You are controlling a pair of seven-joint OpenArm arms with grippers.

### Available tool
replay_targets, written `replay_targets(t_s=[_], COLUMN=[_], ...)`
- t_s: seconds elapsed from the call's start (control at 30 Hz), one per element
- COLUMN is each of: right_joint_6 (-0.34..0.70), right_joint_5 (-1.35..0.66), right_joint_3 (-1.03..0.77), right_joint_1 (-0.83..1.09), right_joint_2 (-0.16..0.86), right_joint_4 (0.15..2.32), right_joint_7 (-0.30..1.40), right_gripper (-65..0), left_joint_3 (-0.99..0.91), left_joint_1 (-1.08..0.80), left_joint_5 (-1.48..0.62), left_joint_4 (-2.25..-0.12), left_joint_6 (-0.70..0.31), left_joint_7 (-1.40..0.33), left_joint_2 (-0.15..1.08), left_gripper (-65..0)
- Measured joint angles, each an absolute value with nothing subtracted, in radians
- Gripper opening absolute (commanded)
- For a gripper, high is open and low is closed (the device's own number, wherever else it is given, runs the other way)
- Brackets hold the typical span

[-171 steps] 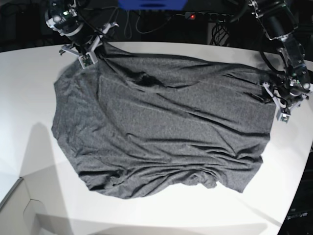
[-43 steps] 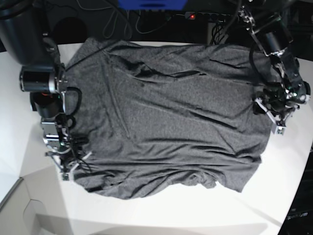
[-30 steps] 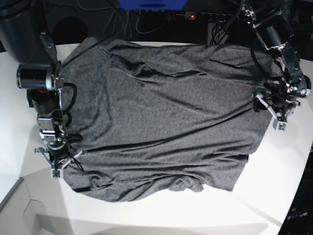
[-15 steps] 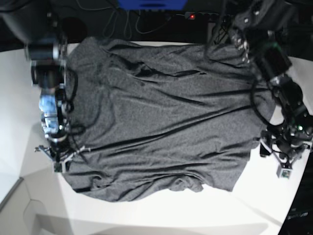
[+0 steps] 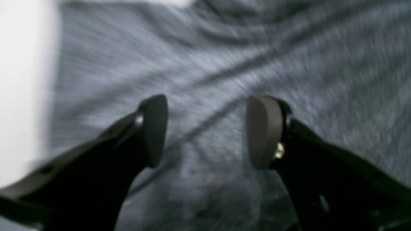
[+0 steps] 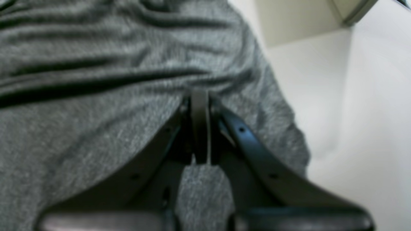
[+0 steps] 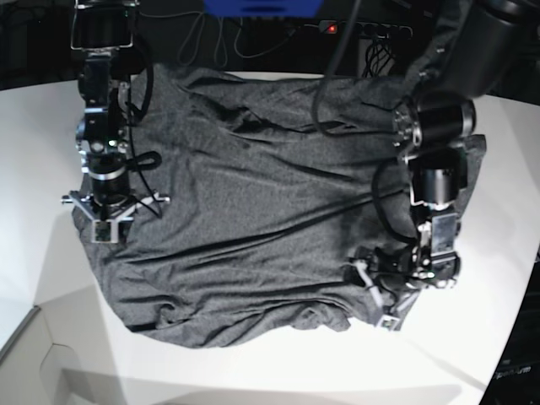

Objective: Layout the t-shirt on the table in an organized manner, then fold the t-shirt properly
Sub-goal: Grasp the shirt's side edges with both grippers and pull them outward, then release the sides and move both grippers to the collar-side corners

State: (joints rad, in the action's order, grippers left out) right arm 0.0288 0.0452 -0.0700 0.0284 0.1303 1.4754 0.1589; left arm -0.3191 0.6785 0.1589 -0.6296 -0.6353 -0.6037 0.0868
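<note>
Motion blur smeared the shirt under the wide-spread left gripper; the wrist view showed the right gripper shut above the cloth.

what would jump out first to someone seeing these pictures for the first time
The big dark grey t-shirt, spread wrinkled across most of the white table, dominates the base view. Next come the two black arms over it: the right gripper at the shirt's edge on that view's left, jaws pressed shut above the fabric, and the left gripper hovering open over the cloth toward the lower right.
</note>
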Motion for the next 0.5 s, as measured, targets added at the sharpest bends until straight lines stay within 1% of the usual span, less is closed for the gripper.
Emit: replay_targets(t_s=[0.13, 0.2, 0.27, 0.3, 0.33, 0.4, 0.5], right_joint_6=[0.028, 0.031, 0.031, 0.031, 0.030, 0.029, 0.031], right_joint_5=[0.045, 0.045, 0.045, 0.045, 0.045, 0.045, 0.045], right_joint_3=[-0.072, -0.071, -0.072, -0.072, -0.072, -0.072, -0.080], right_joint_1=[0.083, 0.123, 0.155, 0.165, 0.171, 0.189, 0.227], right_joint_2=[0.130, 0.129, 0.130, 0.130, 0.131, 0.131, 0.129], right_joint_4=[1.509, 1.519, 1.534, 1.546, 1.553, 1.571, 1.581], right_joint_7=[0.149, 0.157, 0.161, 0.161, 0.158, 0.146, 0.150], right_gripper=[-65.0, -65.0, -65.0, -65.0, -65.0, -65.0, -65.0], left_joint_3=[-0.314, -0.312, -0.311, -0.312, -0.312, -0.312, -0.312], left_joint_1=[0.758, 0.766, 0.759, 0.749, 0.749, 0.759, 0.761], left_joint_5=[0.159, 0.147, 0.154, 0.148, 0.147, 0.153, 0.153], left_joint_4=[-0.438, -0.373, -0.312, -0.290, -0.265, -0.220, -0.202], left_joint_6=[-0.616, -0.544, -0.429, -0.390, -0.342, -0.321, -0.314], left_joint_7=[-0.446, -0.378, -0.303, -0.218, -0.194, -0.134, -0.112], left_joint_2=[0.099, 0.107, 0.135, 0.154, 0.170, 0.202, 0.213], left_gripper=[-27.5, -27.5, -27.5, -27.5, -27.5, -27.5, -27.5])
